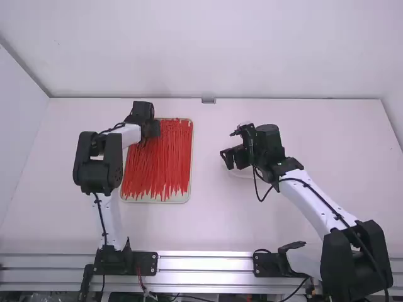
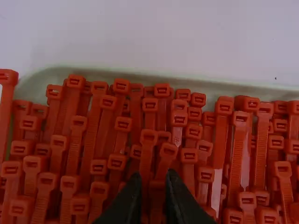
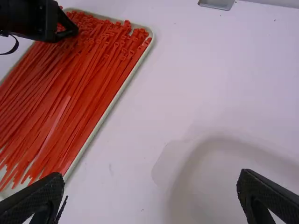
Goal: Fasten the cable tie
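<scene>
A heap of red cable ties [image 1: 160, 157] lies lengthwise on a pale tray [image 1: 157, 200] left of the table's middle. My left gripper [image 1: 146, 128] is down at the tray's far left corner, among the tie heads [image 2: 149, 105]. Its fingers [image 2: 180, 200] stand close together with one red tie [image 2: 153, 186] pinched between them. My right gripper [image 1: 232, 157] hovers over a white dish to the right of the tray, wide open and holding nothing [image 3: 149, 200]. From the right wrist view the ties [image 3: 60, 88] and the left gripper [image 3: 37, 21] lie to the left.
The tray's rim [image 2: 140, 77] runs just beyond the tie heads, with white table past it. A small grey fitting [image 1: 208, 100] sits at the table's back edge. White walls close in the table on the left and at the back.
</scene>
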`<state>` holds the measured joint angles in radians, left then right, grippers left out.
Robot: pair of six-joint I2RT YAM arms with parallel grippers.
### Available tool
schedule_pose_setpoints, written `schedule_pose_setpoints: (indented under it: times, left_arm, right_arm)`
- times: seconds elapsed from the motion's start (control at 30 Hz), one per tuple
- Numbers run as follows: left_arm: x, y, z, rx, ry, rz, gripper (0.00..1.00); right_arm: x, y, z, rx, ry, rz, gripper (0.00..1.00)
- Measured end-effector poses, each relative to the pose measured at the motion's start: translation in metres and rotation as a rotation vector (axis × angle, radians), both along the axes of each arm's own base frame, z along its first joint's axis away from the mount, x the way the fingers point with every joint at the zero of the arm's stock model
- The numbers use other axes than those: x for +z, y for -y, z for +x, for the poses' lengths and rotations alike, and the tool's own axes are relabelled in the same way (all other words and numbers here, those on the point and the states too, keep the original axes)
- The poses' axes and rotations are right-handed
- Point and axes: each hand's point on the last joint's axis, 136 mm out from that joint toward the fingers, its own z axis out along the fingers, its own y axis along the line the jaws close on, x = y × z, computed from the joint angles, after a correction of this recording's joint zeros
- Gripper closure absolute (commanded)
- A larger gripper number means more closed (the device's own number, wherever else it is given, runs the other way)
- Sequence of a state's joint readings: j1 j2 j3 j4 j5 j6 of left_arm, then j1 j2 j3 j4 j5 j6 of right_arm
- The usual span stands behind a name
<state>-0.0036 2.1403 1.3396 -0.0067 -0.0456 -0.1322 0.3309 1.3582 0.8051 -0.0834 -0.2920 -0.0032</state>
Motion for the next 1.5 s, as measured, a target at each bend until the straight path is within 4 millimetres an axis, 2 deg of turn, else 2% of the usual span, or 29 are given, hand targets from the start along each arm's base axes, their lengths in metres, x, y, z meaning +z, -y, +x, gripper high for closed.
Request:
schedule_pose_setpoints:
  times: [0.13,0.53,0.73,1.0,1.1,1.17,1.23,1.27,1.4,1.47,1.5]
  left_arm:
    - [0.0,0.0,0.0,0.0,0.0,0.0,0.96]
    - [0.0,0.0,0.0,0.001,0.001,-0.001,0.98]
    - [0.007,0.0,0.009,0.015,0.045,-0.012,0.98]
    - [0.01,0.0,0.01,0.047,0.058,-0.038,0.98]
    - [0.027,-0.001,0.013,0.054,0.09,-0.04,0.98]
    - [0.058,-0.002,0.017,0.061,0.15,-0.038,0.98]
    - [0.075,-0.003,0.018,0.065,0.183,-0.034,0.98]
    - [0.098,-0.004,0.019,0.068,0.227,-0.031,0.98]
    - [0.156,-0.009,0.015,0.083,0.335,-0.009,0.98]
    - [0.171,-0.011,0.013,0.092,0.36,-0.002,0.98]
    - [0.188,-0.014,0.008,0.105,0.384,0.009,0.98]
  right_arm:
    - [-0.001,0.0,-0.001,0.0,-0.005,-0.002,0.01]
    - [-0.001,0.0,-0.001,0.0,-0.005,-0.002,0.01]
    - [-0.001,0.0,-0.001,0.0,-0.005,-0.003,0.01]
    - [-0.001,0.0,-0.001,0.0,-0.005,-0.002,0.01]
    - [-0.001,0.0,-0.001,0.0,-0.006,-0.003,0.01]
    - [-0.001,0.0,-0.001,0.0,-0.005,-0.002,0.01]
    - [-0.001,0.0,-0.001,0.0,-0.006,-0.002,0.01]
    - [-0.001,0.0,-0.001,0.0,-0.006,-0.003,0.01]
    - [-0.001,0.0,-0.001,0.0,-0.006,-0.003,0.01]
    - [-0.001,0.0,-0.001,0.0,-0.006,-0.002,0.01]
    - [-0.001,0.0,-0.001,0.0,-0.006,-0.002,0.01]
